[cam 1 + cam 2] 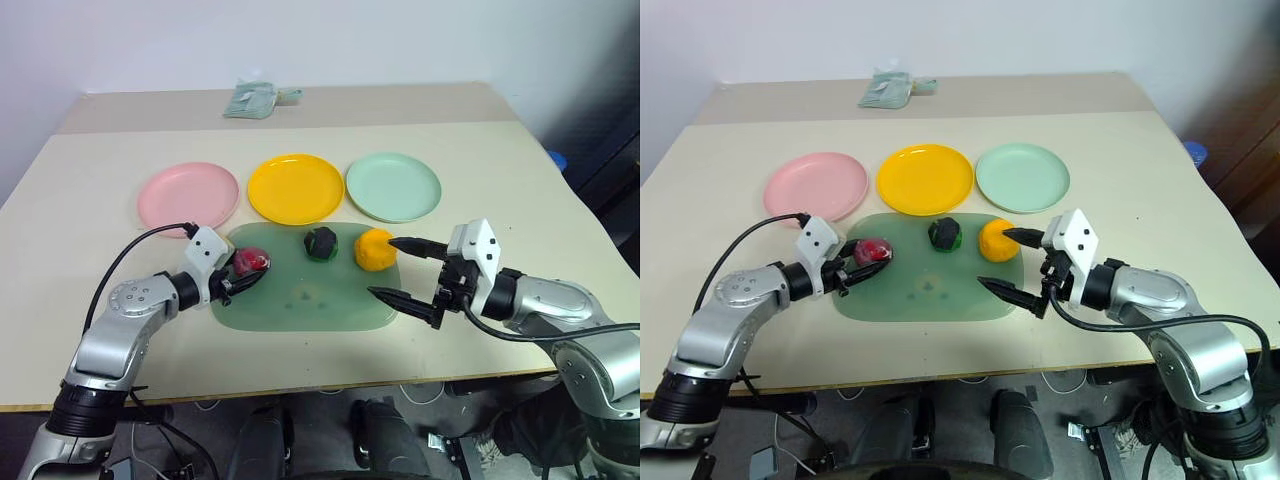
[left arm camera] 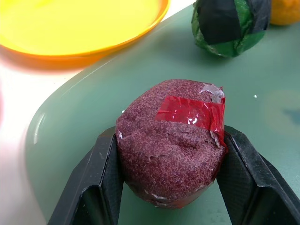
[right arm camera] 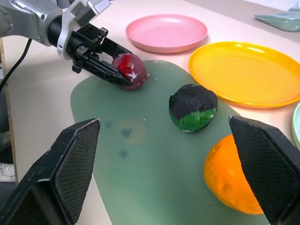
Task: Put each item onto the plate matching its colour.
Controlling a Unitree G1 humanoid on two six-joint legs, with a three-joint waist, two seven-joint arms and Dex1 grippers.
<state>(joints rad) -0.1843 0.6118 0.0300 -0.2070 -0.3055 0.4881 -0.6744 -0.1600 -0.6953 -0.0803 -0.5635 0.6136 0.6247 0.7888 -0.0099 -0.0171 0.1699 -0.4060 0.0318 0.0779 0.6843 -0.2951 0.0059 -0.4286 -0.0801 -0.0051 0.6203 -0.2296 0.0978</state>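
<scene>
Red item [image 2: 171, 140] lies on the green mat [image 1: 300, 310], at the mat's 10 o'clock corner, clamped between the two black fingers [image 2: 101, 183] of the left gripper [image 1: 243, 275], which press against its opposite sides; a strip of glossy red tape crosses its rough dark-red surface. Green-black item [image 1: 321, 243] sits on the mat near its 12 o'clock edge, apart from the red one. Orange item [image 1: 374, 250] rests at the mat's 2 o'clock corner, just beside the green-black one. Right gripper [image 1: 408, 270] stands spread wide with nothing between its fingers, at 3 o'clock of the mat; its upper fingertip lies close to the orange item, its lower fingertip over the mat's 4 o'clock edge. Pink plate [image 1: 187, 194], yellow plate [image 1: 295, 187] and mint plate [image 1: 393, 186] lie in a row on the table [image 1: 80, 170] at 12 o'clock of the mat, pink toward 9 o'clock, mint toward 3 o'clock, all bare. Pale green bag [image 1: 255, 99] lies near the table's far edge, well apart from the plates.
</scene>
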